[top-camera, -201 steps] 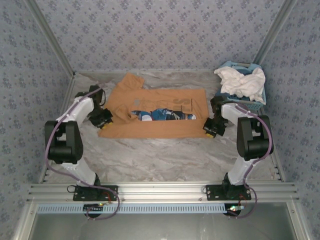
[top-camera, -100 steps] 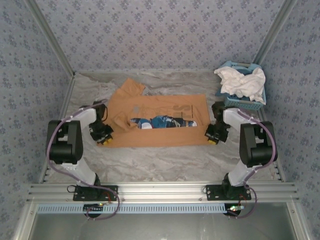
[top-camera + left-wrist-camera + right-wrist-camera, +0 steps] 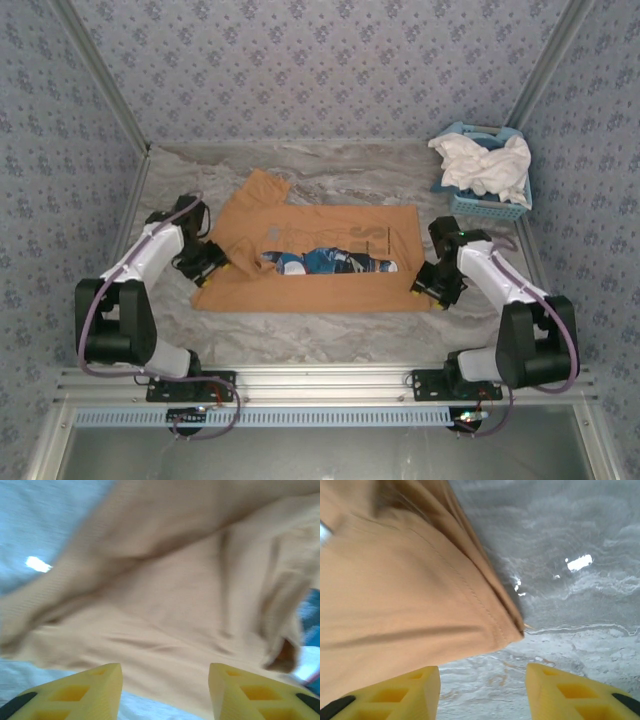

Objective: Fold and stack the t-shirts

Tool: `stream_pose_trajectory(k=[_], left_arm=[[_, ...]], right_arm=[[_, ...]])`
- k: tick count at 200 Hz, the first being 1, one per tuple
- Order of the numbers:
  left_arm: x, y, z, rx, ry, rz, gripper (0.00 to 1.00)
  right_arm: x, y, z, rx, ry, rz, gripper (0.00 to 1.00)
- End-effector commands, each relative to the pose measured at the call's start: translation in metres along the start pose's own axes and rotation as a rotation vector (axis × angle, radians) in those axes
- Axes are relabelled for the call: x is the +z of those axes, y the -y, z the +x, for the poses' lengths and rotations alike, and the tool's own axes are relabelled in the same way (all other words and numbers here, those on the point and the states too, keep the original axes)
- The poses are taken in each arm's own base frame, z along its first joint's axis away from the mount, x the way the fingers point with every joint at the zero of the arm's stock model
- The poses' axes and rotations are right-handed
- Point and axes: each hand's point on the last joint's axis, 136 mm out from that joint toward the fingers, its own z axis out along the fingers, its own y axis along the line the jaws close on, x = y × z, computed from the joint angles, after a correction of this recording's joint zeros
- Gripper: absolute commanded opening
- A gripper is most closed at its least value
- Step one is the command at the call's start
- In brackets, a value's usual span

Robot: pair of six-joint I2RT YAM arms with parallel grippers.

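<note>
Your tan-orange t-shirt flat on the table, left gripper at its left edge, right gripper at its right corner, all 4 fingers parted, gripping nothing.

We reach both arms forward, elbows bent; our left gripper and right gripper sit low, jaws parted, apparently holding nothing.

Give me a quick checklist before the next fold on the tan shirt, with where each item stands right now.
1. Left gripper open, nothing pinched: ok.
2. Right gripper open, nothing pinched: ok.
3. Tan-orange shirt fully on the table: ok.
4. Fold edge straight: not ok, wavy beside the print.
5. White shirt in the basket, out of the way: ok.
</note>
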Motion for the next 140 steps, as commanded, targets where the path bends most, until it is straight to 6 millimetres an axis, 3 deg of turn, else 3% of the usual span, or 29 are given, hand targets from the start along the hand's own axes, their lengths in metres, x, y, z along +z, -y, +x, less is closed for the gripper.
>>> stream_pose_trajectory(k=[1,39,70,105,140], left_arm=[[0.004,0.044,0.021,-0.088,-0.092,0.139,0.53],[0.028,0.090,0.030,-0.103,-0.134,0.198,0.59],[0.041,0.108,0.028,-0.071,-0.131,0.186,0.54],[0.055,0.119,0.020,-0.021,-0.131,0.158,0.30],[0.056,0.146,0.018,0.074,-0.133,0.165,0.03]], right_arm=[[-0.023,-0.015,-0.016,-0.008,0.087,-0.040,0.54],[-0.024,-0.035,-0.021,-0.049,0.085,-0.087,0.55],[-0.022,-0.041,-0.018,-0.065,0.076,-0.103,0.55],[-0.019,-0.041,-0.014,-0.062,0.067,-0.108,0.54],[-0.021,-0.039,-0.011,-0.062,0.060,-0.106,0.53]])
